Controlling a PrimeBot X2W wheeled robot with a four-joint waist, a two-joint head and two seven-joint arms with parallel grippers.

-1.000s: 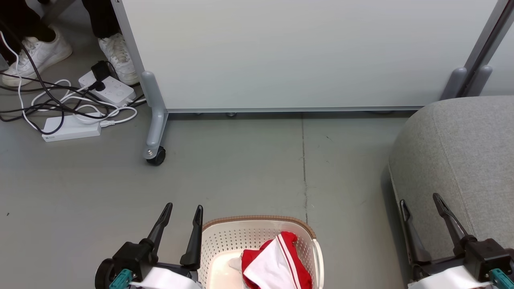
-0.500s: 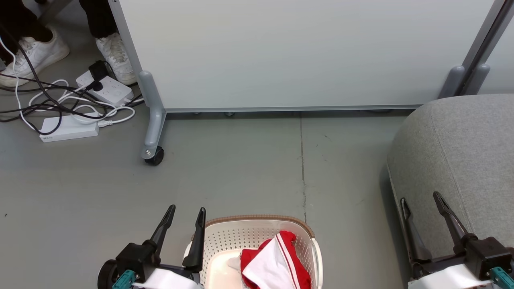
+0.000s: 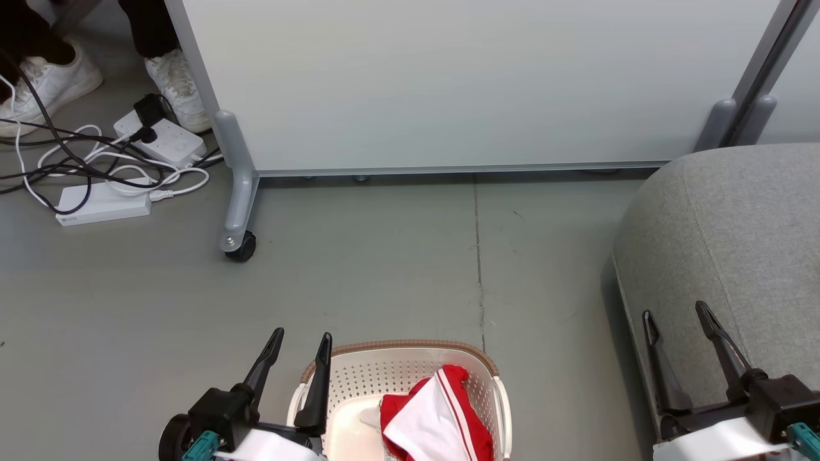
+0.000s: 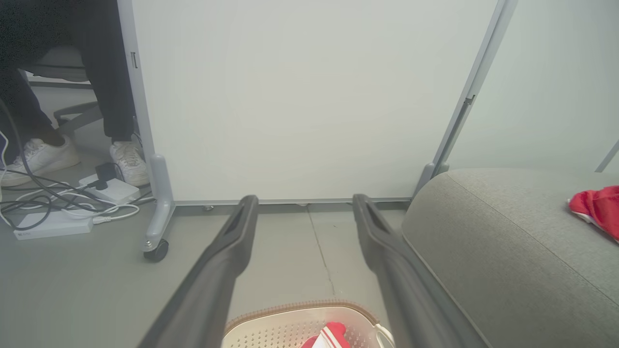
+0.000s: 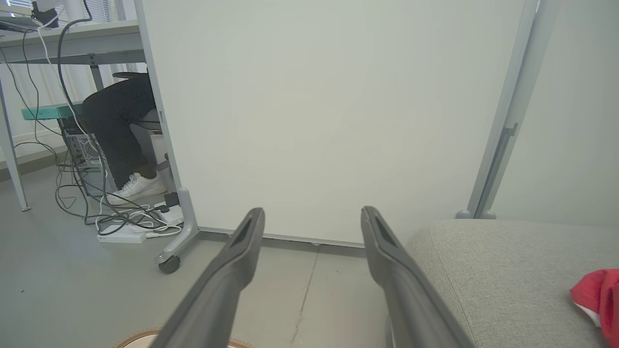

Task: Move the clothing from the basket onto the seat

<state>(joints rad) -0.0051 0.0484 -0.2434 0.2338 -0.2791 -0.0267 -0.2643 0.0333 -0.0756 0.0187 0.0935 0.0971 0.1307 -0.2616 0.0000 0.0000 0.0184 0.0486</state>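
Observation:
The cream basket (image 3: 397, 349) stands on the floor at the bottom centre of the head view, with red and white clothing (image 3: 435, 416) bunched in its right half. My left gripper (image 3: 302, 335) hangs open at the basket's left rim, its inner finger overlapping that rim. My right gripper (image 3: 674, 311) is open in front of the grey seat (image 3: 737, 224) at the right. In the left wrist view, my open left gripper (image 4: 305, 199) points over the basket (image 4: 290, 309) and clothing (image 4: 331, 333); a red garment (image 4: 597, 208) lies on the seat (image 4: 483, 241). My right gripper (image 5: 312, 211) is empty.
A pale partition panel on a grey leg with a castor (image 3: 240, 245) closes off the back. Power strips and tangled cables (image 3: 102, 205) lie on the floor at far left, next to a person's white shoes (image 3: 176, 89). Grey floor separates basket and panel.
The head view has shifted slightly, so the scene sits a little further left. My left gripper's inner finger now overlaps the basket's left rim. Both grippers stay open.

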